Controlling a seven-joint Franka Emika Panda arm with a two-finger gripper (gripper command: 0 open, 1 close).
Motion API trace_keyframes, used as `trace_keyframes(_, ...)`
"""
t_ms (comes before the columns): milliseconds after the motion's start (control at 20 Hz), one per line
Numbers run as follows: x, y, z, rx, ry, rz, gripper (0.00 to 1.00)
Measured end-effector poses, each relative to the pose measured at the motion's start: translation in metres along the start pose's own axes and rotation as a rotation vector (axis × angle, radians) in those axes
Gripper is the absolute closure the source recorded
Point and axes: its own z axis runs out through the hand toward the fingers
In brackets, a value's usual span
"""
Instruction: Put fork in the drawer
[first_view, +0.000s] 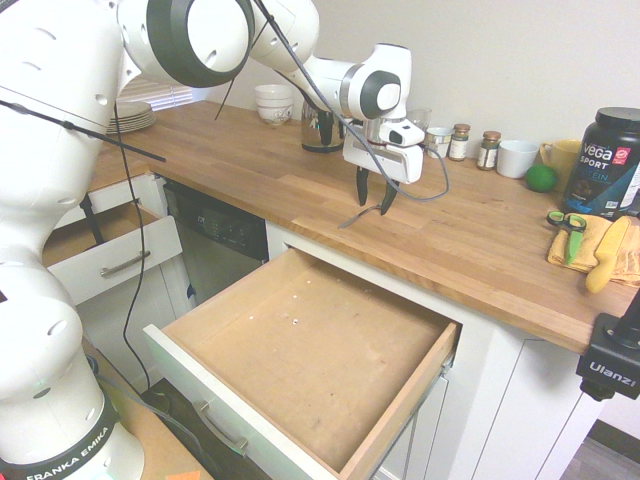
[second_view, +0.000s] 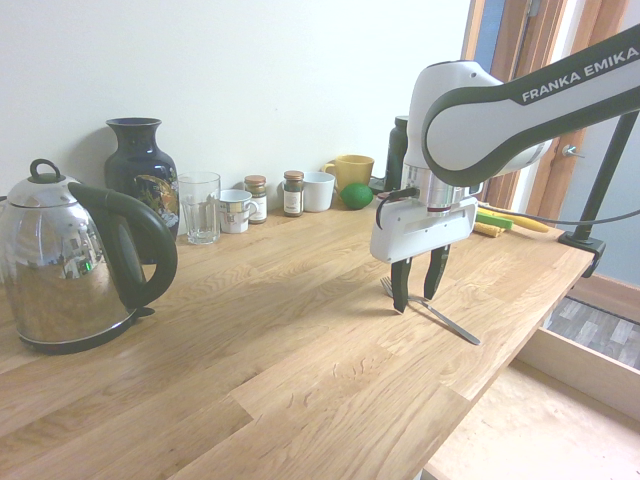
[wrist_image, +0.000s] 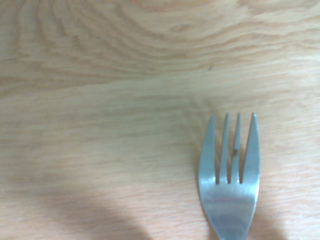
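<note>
Silver metal fork (second_view: 447, 321) lies on the brown wooden counter (second_view: 300, 345), between the spread black fingers of the white gripper (second_view: 417, 303). Nothing is picked up yet. The wide white-fronted drawer (first_view: 310, 340) is already open; grabbing, carrying and dropping are left.
</note>
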Motion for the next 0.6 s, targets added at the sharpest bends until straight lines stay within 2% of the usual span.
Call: trace_keyframes(600, -0.007, -0.013, 0.000, 0.007, -0.002, -0.015, 1.00)
